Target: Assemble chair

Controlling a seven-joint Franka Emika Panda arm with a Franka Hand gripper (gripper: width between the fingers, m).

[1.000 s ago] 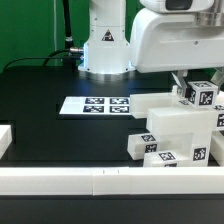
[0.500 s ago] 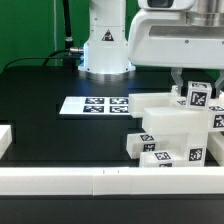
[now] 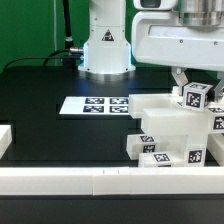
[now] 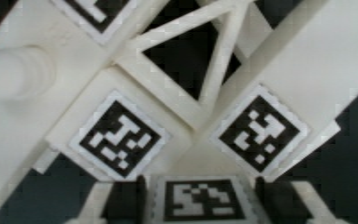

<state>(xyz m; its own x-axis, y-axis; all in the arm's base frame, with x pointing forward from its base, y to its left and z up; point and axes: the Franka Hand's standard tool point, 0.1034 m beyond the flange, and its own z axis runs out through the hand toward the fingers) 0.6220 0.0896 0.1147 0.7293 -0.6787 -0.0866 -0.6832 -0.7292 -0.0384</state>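
The chair is a stack of chunky white parts with square tags, at the exterior view's right near the front rail. My gripper hangs over its top right corner, shut on a small tagged white chair part. In the wrist view that part's tag sits between my two dark fingers. Beyond it lies the X-ribbed panel with two diamond-set tags. The held part seems to rest on the stack.
The marker board lies flat on the black table near the robot base. A long white border rail runs along the front. Another rail end sits at the exterior view's left.
My gripper, with the small tagged part in it, has turned in place over the stack. The grip has not changed.
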